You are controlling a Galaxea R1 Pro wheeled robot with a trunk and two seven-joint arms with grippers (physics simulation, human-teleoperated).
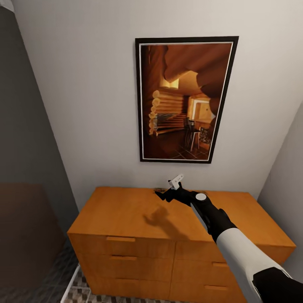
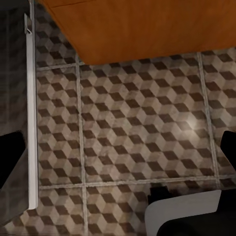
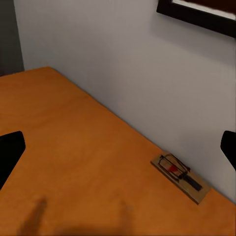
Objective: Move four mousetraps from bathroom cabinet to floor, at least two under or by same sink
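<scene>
The cabinet (image 1: pixel 139 214), a low, wide orange-brown wooden chest with a flat top and drawer fronts with slim bar handles, stands against the pale wall in front of you. Above it hangs a black-framed picture of a log-cabin interior (image 1: pixel 185 101). Under and before the chest lies the bathroom floor (image 2: pixel 132 128), square tiles printed with a brown, beige and white cube pattern; in the left wrist view you see it from above with a corner of the chest at its edge.

Your right arm reaches over the chest top, and its black end effector (image 1: pixel 167 192) hangs above the back of the top, near the wall. In the right wrist view the two dark fingertips sit at opposite edges of the picture, so it is spread wide and holds nothing. The left end effector (image 2: pixel 118 152) is likewise spread, empty, pointing down at the tiles.

One mousetrap (image 3: pixel 179 177), a tiny flat brown wooden board with dark wire parts and a red spot, lies on the chest top just beside the wall, between the right fingertips and apart from them.
</scene>
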